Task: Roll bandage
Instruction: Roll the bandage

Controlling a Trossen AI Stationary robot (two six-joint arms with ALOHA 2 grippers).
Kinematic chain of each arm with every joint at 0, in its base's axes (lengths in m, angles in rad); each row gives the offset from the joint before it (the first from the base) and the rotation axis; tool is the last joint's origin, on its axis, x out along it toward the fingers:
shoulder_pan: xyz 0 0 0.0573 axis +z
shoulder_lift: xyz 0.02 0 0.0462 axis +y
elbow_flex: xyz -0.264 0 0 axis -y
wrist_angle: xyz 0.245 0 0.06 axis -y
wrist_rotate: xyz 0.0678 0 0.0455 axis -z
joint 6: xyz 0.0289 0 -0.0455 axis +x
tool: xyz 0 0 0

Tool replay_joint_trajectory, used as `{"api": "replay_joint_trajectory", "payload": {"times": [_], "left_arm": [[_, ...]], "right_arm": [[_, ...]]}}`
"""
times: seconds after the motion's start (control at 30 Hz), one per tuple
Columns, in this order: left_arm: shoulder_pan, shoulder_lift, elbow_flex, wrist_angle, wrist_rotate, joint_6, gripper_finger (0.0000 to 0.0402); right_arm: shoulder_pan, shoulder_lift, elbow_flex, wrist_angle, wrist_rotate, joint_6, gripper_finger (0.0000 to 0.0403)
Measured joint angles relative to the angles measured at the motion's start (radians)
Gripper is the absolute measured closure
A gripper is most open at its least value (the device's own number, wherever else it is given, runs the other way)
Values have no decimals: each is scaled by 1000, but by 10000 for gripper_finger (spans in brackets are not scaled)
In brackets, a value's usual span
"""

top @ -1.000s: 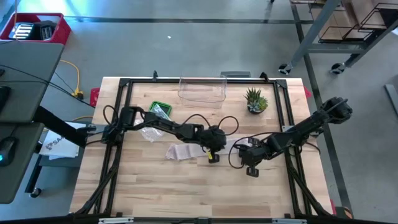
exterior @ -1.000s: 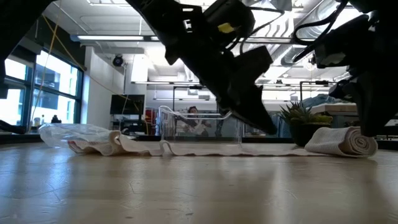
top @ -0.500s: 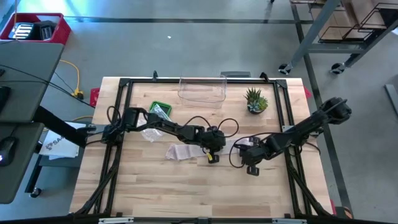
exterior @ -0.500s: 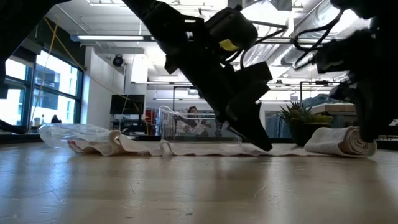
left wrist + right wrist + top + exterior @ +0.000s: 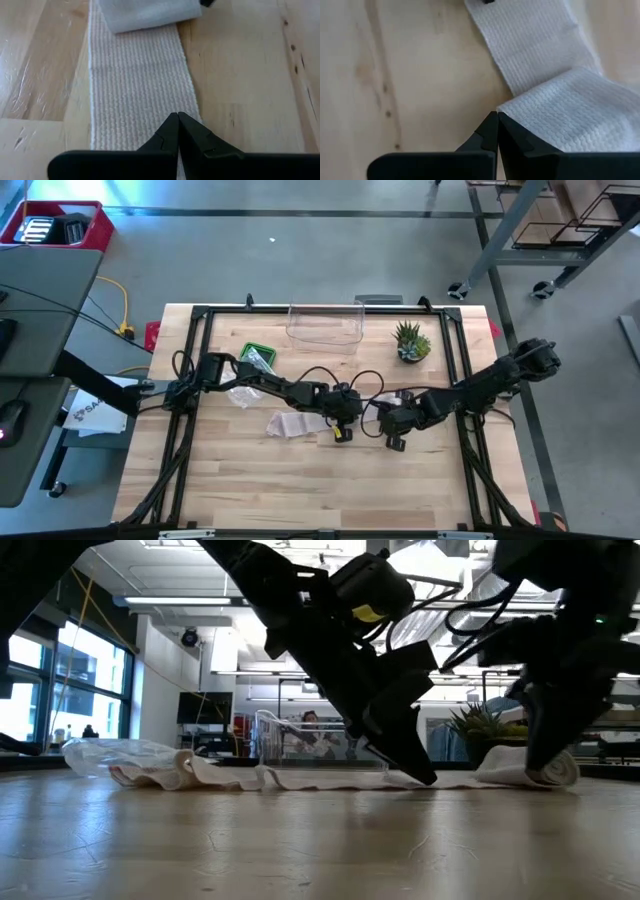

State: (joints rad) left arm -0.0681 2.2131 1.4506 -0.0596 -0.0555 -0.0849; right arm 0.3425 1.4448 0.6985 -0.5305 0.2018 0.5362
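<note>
Pressing its closed fingertips onto the flat strip of the bandage (image 5: 140,85), the left gripper (image 5: 178,116) holds nothing between them; it sits at the centre of the wooden table (image 5: 300,490). The bandage lies unrolled across the table's middle, its loose crumpled end at 9 o'clock of the left gripper. The rolled end (image 5: 530,768) lies at 3 o'clock, where the right gripper (image 5: 497,116), fingers also closed and empty, meets its edge. A plant (image 5: 411,342) stands at 1 o'clock.

Closed right hand (image 5: 497,120) at the rolled end of the white bandage (image 5: 560,115) on the wooden table (image 5: 395,75).
</note>
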Motion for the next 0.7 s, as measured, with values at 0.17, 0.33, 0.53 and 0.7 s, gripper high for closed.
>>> {"api": "replay_joint_trajectory", "payload": {"times": [0.17,0.33,0.53,0.7], "left_arm": [[0,0,0,-1,0,0,401],[0,0,0,-3,0,1,401],[5,-33,0,10,-80,22,401],[26,-38,2,54,-78,67,401]], "right_arm": [[-18,-1,18,-2,-79,-86,403],[9,-1,21,-11,-120,-80,403],[27,-44,21,4,-58,3,403],[25,-76,21,-67,-11,16,403]]}}
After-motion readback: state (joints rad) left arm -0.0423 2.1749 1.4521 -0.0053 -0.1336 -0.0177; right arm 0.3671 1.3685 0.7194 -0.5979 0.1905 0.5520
